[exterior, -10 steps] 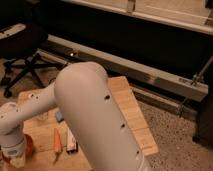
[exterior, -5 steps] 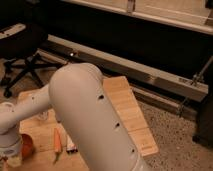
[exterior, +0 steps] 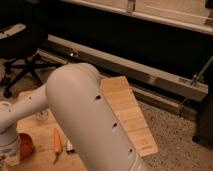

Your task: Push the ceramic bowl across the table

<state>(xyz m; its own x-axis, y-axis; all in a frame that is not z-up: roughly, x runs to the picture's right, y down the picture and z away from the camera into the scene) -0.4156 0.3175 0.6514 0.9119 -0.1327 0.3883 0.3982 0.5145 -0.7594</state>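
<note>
Gripper: low at the table's near left corner and largely cut off from sight. Fingers are together, holding nothing visible. Ceramic bowl: just right of the gripper, partly hidden by the wrist; contact unconfirmed. Carrot-like orange item: further right. The table runs on rightward, so a push that way looks likely.

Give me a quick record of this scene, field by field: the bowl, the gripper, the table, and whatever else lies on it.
bowl: orange-red ceramic bowl, at the table's near left, partly hidden by the wrist
gripper: gripper, shut, at the view's lower left edge beside the bowl; contact cannot be told
table: light bamboo table
other item: orange carrot-like piece, right of the bowl
arm: white arm across the table's middle
</note>
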